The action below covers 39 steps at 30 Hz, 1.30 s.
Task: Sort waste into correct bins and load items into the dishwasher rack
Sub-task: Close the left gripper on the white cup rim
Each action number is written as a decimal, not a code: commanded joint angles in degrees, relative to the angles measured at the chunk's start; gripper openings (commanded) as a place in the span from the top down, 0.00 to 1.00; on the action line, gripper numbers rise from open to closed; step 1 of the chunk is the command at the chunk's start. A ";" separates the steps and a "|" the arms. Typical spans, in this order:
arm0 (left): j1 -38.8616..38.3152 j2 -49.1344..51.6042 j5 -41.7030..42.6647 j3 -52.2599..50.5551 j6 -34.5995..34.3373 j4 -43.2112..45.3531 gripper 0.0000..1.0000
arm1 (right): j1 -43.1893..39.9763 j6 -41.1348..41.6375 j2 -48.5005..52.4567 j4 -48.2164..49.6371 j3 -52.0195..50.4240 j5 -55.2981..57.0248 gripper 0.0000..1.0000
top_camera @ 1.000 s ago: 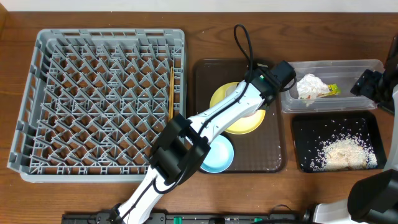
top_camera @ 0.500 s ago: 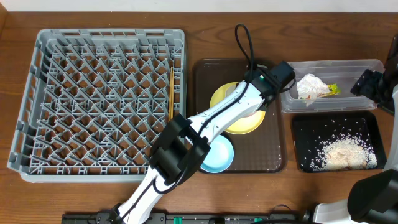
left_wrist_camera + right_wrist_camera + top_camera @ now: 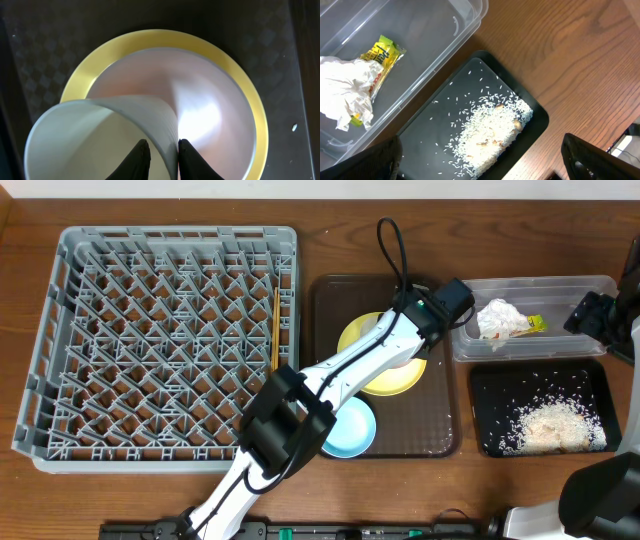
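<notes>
With the left gripper (image 3: pixel 161 150), holding the small white cup (image 3: pixel 100 135): part open on the thin wall, one finger inside and one outside. From the left wrist, looking straight into the open mouth, so the long way of the cup runs up along the fingers. Right under it, the white bowl (image 3: pixel 210 100), sitting on the round yellow plate (image 3: pixel 165 36), near the far edge of the brown tray (image 3: pixel 440 420) in the middle of the table. Hard to tell whether lifted clear of the bowl or touching it.

As for the right gripper (image 3: pixel 485 160): wide open, holding nothing, up by the right edge of the table, above the clear tub (image 3: pixel 590 285) and the black tray (image 3: pixel 480 380). In the tub, the crumpled napkin (image 3: pixel 497 318) and the yellow-green packet (image 3: pixel 533 325). In the black tray, the loose rice (image 3: pixel 550 425). So, probably done with the waste.

Next, most likely, moving the cup to the grey rack (image 3: pixel 180 232). Off to the left of the cup, past the left edge of the brown tray, filling the left half of the table. Much nearer to the left arm than the right, so a job for the left. Along the right edge of the rack, the thin wooden chopsticks (image 3: pixel 275 330), lying long-ways from far to near; best to set the cup down clear of them, probably mouth down between the pegs. Left for later: the light blue bowl (image 3: pixel 352 430) at the near edge of the brown tray, plus the white bowl and plate.
</notes>
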 commanded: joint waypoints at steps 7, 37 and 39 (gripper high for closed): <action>0.20 -2.58 -1.18 1.01 0.37 -0.63 0.77 | -0.50 0.76 -0.98 -0.02 0.26 0.59 0.01; 0.22 -2.82 -0.55 1.03 0.39 -0.63 0.94 | -0.50 0.76 -0.98 -0.02 0.26 0.59 0.01; 0.37 -3.50 -0.55 1.07 0.39 -0.63 0.94 | -0.50 0.76 -0.98 -0.02 0.26 0.59 0.01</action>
